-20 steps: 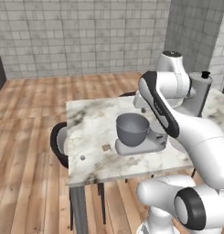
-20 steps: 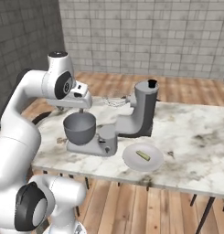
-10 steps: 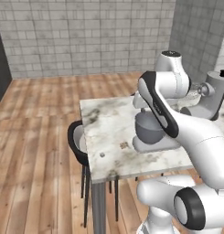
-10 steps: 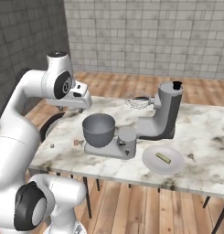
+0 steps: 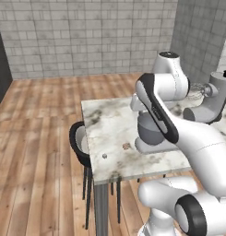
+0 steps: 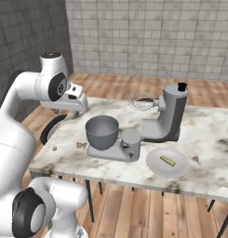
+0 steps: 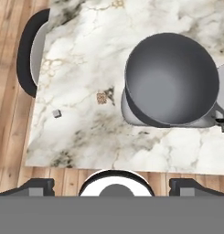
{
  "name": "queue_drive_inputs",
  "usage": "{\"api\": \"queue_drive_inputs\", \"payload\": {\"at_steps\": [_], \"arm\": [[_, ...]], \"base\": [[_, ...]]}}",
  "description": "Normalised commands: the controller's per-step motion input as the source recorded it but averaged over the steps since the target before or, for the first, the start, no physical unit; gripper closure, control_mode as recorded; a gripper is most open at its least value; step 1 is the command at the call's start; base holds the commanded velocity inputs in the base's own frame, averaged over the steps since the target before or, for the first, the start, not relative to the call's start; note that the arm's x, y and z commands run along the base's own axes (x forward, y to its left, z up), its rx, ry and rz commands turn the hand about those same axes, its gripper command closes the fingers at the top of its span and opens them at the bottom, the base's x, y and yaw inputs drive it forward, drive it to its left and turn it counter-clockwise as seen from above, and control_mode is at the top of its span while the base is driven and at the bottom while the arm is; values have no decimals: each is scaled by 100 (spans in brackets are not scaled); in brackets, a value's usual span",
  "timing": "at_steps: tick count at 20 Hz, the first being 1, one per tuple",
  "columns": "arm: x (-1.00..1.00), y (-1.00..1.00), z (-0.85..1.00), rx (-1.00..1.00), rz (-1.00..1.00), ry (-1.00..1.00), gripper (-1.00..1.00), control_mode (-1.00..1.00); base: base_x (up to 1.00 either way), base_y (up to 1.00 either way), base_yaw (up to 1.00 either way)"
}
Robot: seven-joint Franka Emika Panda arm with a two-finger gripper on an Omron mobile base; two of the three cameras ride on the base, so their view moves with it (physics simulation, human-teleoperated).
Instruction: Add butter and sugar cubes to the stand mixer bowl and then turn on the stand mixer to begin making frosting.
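The base has driven on since the earlier frames, so the whole table (image 6: 213,135) now sits further right in both base views; the things on it keep their places relative to each other. The gripper (image 7: 111,183) hangs high above the near edge of the table, its two fingertips (image 7: 38,184) spread wide apart with nothing between them.

The bowl (image 6: 102,132) stands upright on the mixer's flat base, just left of the mixer (image 6: 169,118) column, and looks empty from above (image 7: 172,84). The mixer head is tilted back, with the whisk (image 6: 142,102) sticking out over the table behind the bowl.

The sugar cubes (image 7: 102,98) lie on the marble just left of the bowl, apart from it; they show as a small tan spot (image 6: 80,145) (image 5: 126,146). A grey speck (image 7: 56,113) lies further left, near the table's left edge.

The butter (image 6: 168,161) lies on a white plate (image 6: 155,168) on the near right side of the mixer base, just beside it.

A dark chair (image 5: 76,142) stands at the table's left edge.
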Motion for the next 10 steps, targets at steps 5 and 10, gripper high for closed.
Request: {"api": "queue_drive_inputs", "payload": {"at_steps": [5,10], "arm": [[-14,5,0,0,0,0,-100,-100],[-10,8,0,0,0,0,-100,-100]], "base": [[0,0,0],[0,0,0]]}}
